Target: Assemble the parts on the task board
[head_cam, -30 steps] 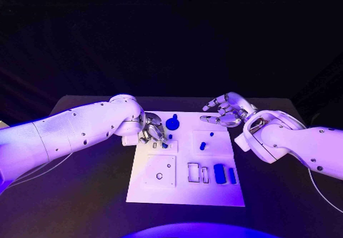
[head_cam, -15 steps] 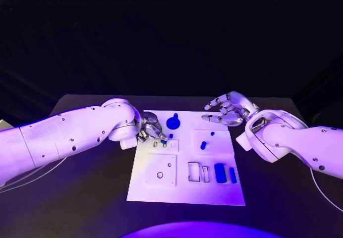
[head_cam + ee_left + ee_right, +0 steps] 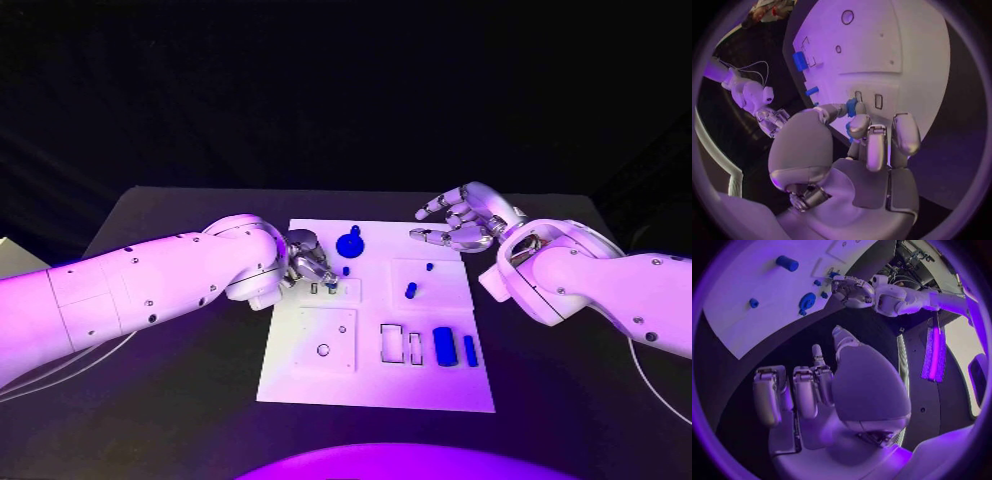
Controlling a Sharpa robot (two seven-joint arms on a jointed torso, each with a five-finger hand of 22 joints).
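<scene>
One small blue part (image 3: 852,107) pinched in my silver left hand (image 3: 307,262), above the slots at ten o'clock on the white task board (image 3: 378,385).
If it tilts, I reckon it jams; my silver right hand (image 3: 459,226) hangs wide, empty, at one o'clock.

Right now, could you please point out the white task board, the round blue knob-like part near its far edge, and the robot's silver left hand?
white task board (image 3: 433,385): head view, bare near edge.
round blue knob-like part (image 3: 349,243): head view, its disc.
silver left hand (image 3: 307,262): head view, middle of the hand.
</scene>
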